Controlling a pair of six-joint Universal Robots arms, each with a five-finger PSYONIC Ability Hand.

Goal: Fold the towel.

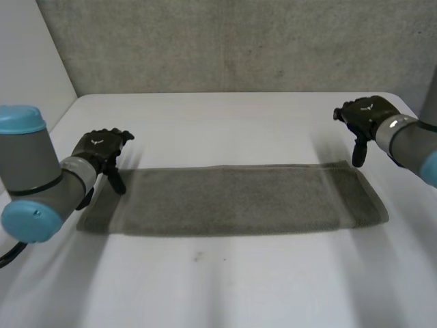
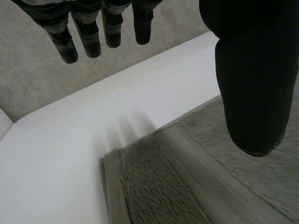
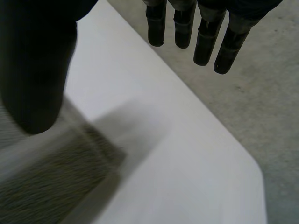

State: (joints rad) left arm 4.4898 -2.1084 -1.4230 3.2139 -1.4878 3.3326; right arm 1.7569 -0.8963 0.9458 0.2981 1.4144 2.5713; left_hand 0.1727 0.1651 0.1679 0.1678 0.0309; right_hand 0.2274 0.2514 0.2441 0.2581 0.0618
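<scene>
A grey towel (image 1: 232,199) lies flat on the white table (image 1: 225,123) as a long strip folded lengthwise, reaching from one arm to the other. My left hand (image 1: 102,149) hovers above the towel's left far corner (image 2: 110,156), fingers (image 2: 88,32) straight and thumb (image 2: 254,93) apart, holding nothing. My right hand (image 1: 365,116) hangs over the right far corner (image 3: 70,158), also open and empty, its fingers (image 3: 205,39) straight and its thumb (image 3: 35,70) above the towel's edge.
The table's far edge meets a grey speckled wall (image 1: 239,41). The table's rounded right corner (image 3: 252,172) lies beyond my right hand. Bare tabletop (image 1: 225,287) stretches in front of the towel.
</scene>
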